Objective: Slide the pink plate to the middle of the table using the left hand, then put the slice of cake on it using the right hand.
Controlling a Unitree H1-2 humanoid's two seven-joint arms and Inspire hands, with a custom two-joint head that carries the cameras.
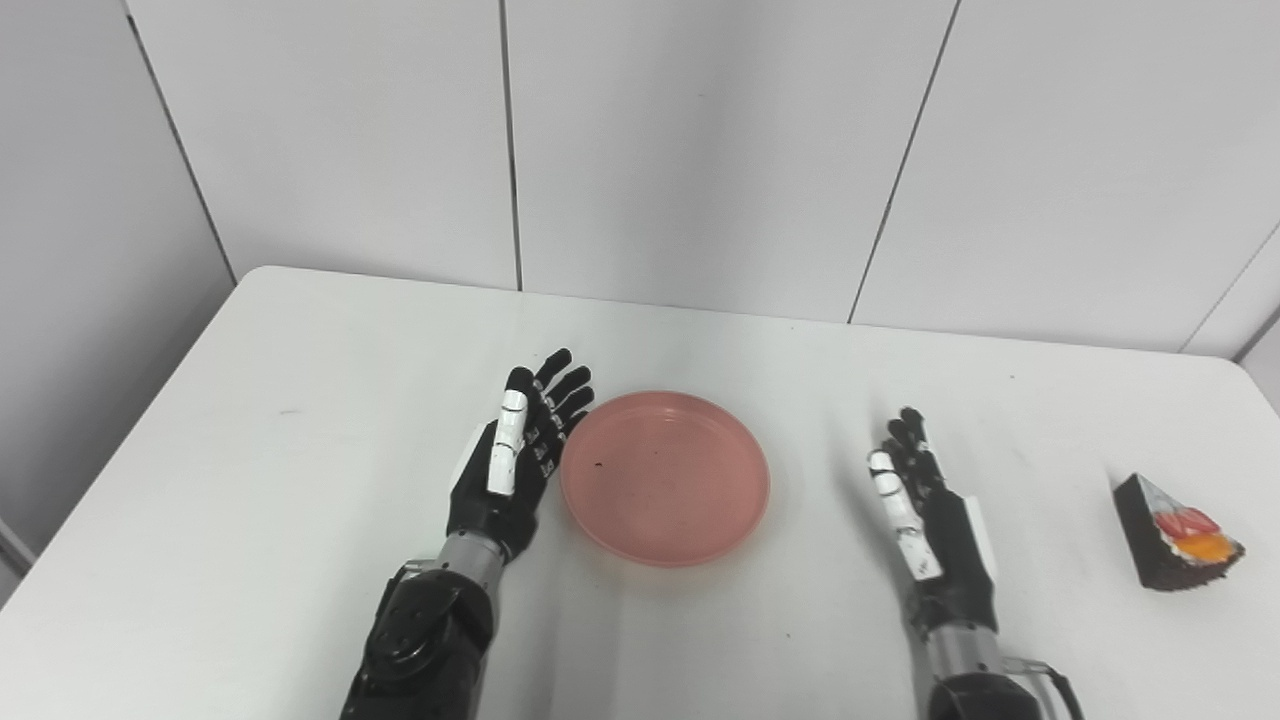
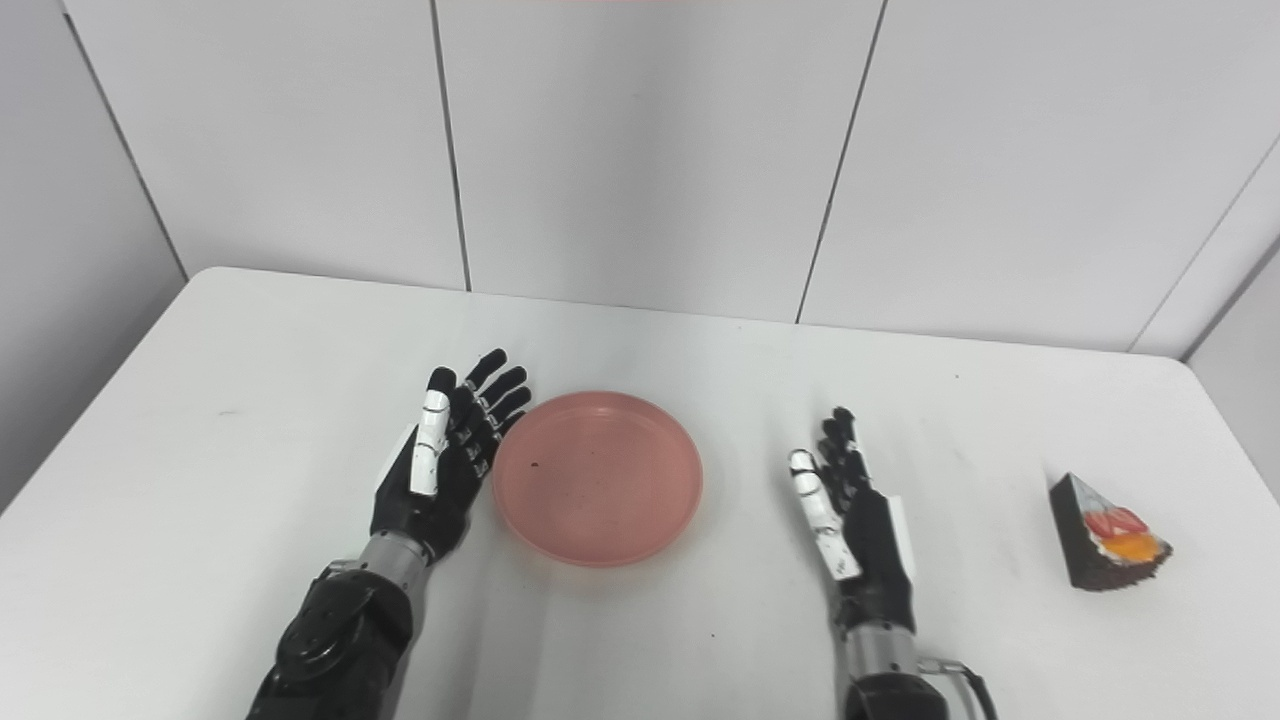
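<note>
The pink plate [image 1: 665, 477] lies empty near the middle of the white table [image 1: 300, 400]. My left hand [image 1: 515, 450] is open, palm facing the plate, its fingers right at the plate's left rim. My right hand [image 1: 925, 510] is open and empty, standing on edge to the right of the plate, apart from it. The slice of cake [image 1: 1175, 535], dark with red and orange fruit on top, sits on the table far to the right, well away from my right hand. It also shows in the right eye view [image 2: 1108, 548].
Grey wall panels [image 1: 700, 150] stand close behind the table's far edge. The table's left edge and right edge are in view.
</note>
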